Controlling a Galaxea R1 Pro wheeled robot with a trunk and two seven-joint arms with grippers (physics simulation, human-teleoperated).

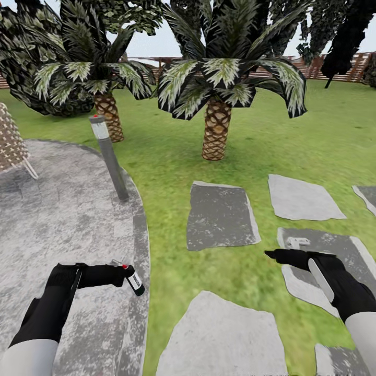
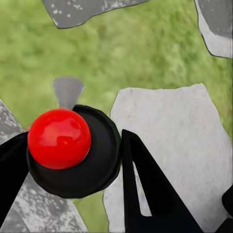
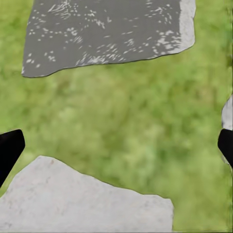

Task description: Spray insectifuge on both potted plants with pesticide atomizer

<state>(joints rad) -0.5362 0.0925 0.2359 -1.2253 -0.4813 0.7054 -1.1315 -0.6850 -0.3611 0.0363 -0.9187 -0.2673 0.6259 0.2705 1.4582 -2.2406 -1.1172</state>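
Left hand (image 1: pixel 121 275) is closed on the pesticide atomizer (image 1: pixel 133 281), held low over the near grey paving (image 1: pixel 62 219), bottle roughly upright; the right hand (image 1: pixel 279 256) hangs open and empty above the stepping stones (image 1: pixel 222 215). No rosette plants are visible from here, so the base probably has to be turned and driven first, with the bottle kept gripped and its nozzle aimed away from the body. Two tall palms (image 1: pixel 216 125) stand far across the lawn (image 1: pixel 167 156). A grey bollard (image 1: pixel 108 156) at the paving's edge stands closest to the likely path. A woven chair (image 1: pixel 11 141) sits far left.
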